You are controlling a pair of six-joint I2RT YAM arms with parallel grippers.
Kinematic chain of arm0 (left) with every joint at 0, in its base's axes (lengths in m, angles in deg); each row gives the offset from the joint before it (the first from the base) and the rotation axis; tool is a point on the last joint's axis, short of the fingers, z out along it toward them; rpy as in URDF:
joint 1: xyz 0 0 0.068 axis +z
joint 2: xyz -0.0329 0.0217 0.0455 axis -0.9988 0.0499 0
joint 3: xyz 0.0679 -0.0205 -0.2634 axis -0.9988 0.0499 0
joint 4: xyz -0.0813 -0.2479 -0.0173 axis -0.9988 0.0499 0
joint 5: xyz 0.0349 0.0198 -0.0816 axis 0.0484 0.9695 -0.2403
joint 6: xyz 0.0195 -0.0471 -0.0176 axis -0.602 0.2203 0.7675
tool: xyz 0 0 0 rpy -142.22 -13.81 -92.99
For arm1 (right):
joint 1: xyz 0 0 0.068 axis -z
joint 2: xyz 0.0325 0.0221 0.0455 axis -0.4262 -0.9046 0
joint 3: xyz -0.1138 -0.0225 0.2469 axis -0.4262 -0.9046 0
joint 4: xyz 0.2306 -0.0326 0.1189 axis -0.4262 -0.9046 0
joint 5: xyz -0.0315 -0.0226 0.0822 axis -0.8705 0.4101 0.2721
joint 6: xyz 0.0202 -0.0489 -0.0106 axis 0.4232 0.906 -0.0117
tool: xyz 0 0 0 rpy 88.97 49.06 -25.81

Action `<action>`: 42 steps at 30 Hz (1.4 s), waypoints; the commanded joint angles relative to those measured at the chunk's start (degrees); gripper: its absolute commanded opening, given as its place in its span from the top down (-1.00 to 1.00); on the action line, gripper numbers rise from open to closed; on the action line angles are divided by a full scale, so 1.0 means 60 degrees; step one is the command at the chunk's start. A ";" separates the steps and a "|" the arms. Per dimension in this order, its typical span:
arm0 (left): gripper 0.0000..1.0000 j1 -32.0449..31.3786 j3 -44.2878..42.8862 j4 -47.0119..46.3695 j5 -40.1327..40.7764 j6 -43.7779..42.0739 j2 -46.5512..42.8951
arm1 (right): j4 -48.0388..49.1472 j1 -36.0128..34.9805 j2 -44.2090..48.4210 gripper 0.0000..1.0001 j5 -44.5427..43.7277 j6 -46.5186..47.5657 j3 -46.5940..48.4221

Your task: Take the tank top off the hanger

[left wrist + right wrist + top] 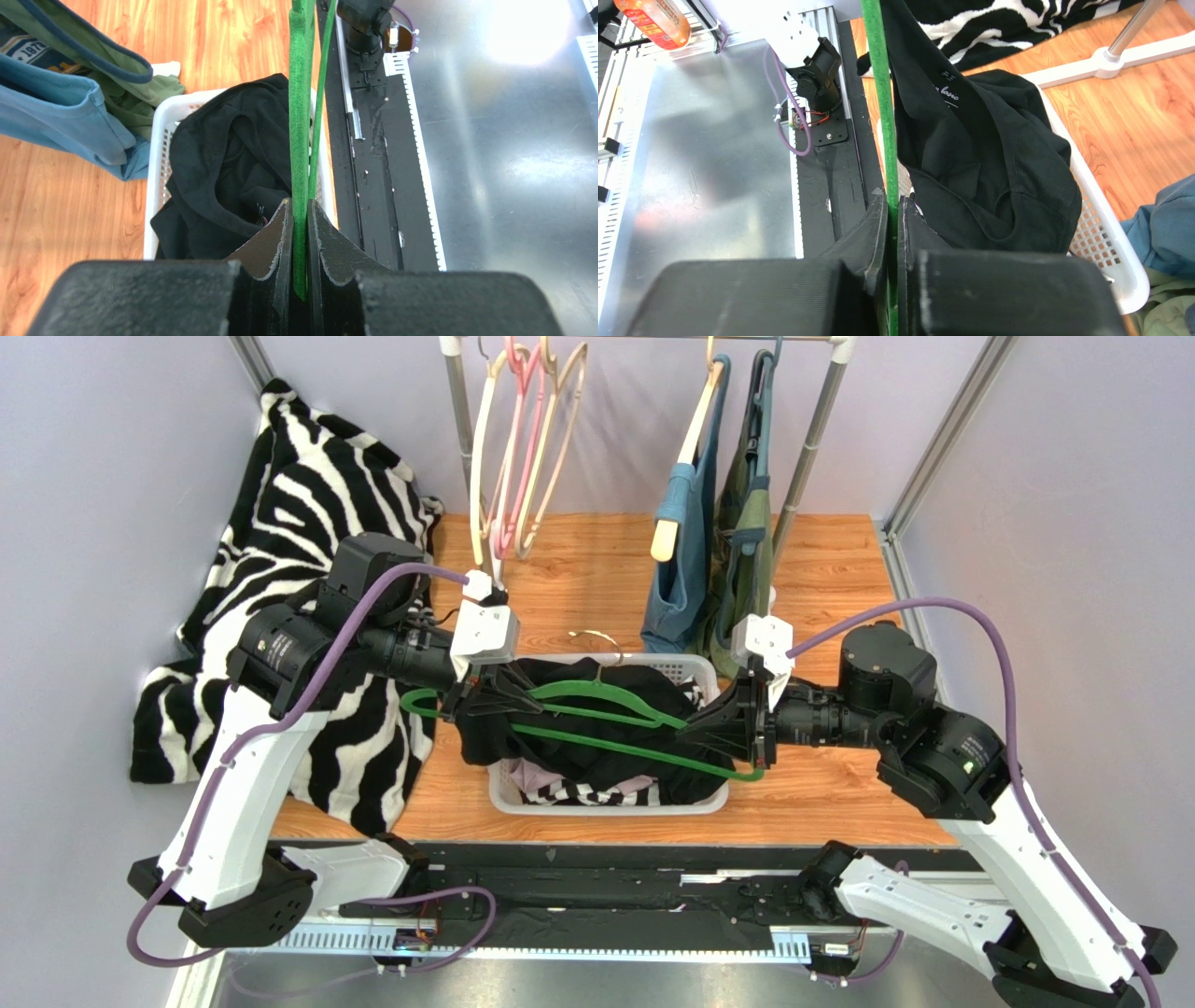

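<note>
A green hanger (603, 711) lies level above the white basket (603, 805), held at both ends. My left gripper (456, 703) is shut on its left end; the green bar (302, 105) runs out from between the jaws of that gripper (300, 217). My right gripper (732, 728) is shut on the right end, its jaws (894, 206) clamped on the thin green bar (878, 91). The black tank top (589, 756) sags from the hanger into the basket, bunched near the left end. It lies crumpled against the bar (224, 168) (983, 140).
A zebra-print blanket (309, 518) covers the table's left side. A clothes rack at the back carries pale empty hangers (519, 434), a blue garment (685, 560) and a green one (744, 546). Other cloth lies in the basket under the tank top.
</note>
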 commanded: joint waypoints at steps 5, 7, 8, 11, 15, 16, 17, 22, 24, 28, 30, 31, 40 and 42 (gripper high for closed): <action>-0.48 -0.0078 0.0192 -0.2379 0.1175 0.2205 -0.0450 | 0.0463 -0.0047 0.0475 1.00 -0.1664 -0.0486 0.0240; -0.98 -0.0078 0.0164 -0.2541 0.2050 0.2309 -0.0611 | 0.0405 -0.0047 0.0621 1.00 -0.2103 -0.0516 0.0195; -0.98 -0.0063 0.0076 -0.2541 0.2375 0.2309 -0.0655 | 0.0333 -0.0047 0.0666 1.00 -0.2251 -0.0502 0.0210; -0.98 -0.0034 -0.0641 -0.2293 0.3621 0.2075 -0.0933 | 0.0054 -0.0047 0.0739 1.00 -0.2793 -0.0502 0.0297; -0.98 0.0112 -0.0368 -0.2248 0.4865 0.1782 -0.1357 | -0.0341 -0.0047 0.0725 1.00 -0.3160 -0.0458 0.0619; -0.98 0.0127 -0.0074 -0.2321 0.4956 0.1767 -0.1475 | -0.0400 -0.0047 0.0710 1.00 -0.3248 -0.0443 0.0693; -0.98 0.0156 0.0248 -0.2365 0.5015 0.1753 -0.1708 | -0.0473 -0.0047 0.0710 1.00 -0.3307 -0.0414 0.0766; -0.98 0.0244 0.2490 -0.3039 0.4636 0.2031 -0.2281 | -0.0752 -0.0047 0.0827 1.00 -0.3439 -0.0253 0.1059; -0.98 0.0244 0.3060 -0.3404 0.4445 0.2278 -0.2267 | -0.0752 -0.0061 0.0842 1.00 -0.3410 -0.0224 0.1074; -0.98 0.0244 0.3386 -0.4225 0.4839 0.2835 -0.2018 | -0.0767 -0.0061 0.0798 1.00 -0.3337 -0.0267 0.1133; -0.98 0.0244 0.3241 -0.4503 0.4912 0.3186 -0.1828 | -0.0680 -0.0061 0.0827 1.00 -0.3293 -0.0297 0.1089; -0.98 0.0244 0.3181 -0.4562 0.4927 0.3275 -0.1769 | -0.0650 -0.0062 0.0842 1.00 -0.3249 -0.0326 0.1060; -0.90 0.0244 0.3195 -0.4915 0.3991 0.3467 -0.1227 | -0.0489 -0.0047 0.1076 1.00 -0.3088 -0.0604 0.0723; -0.55 0.0244 0.3210 -0.4871 0.3714 0.3364 -0.1110 | -0.0518 -0.0061 0.1120 1.00 -0.3073 -0.0677 0.0723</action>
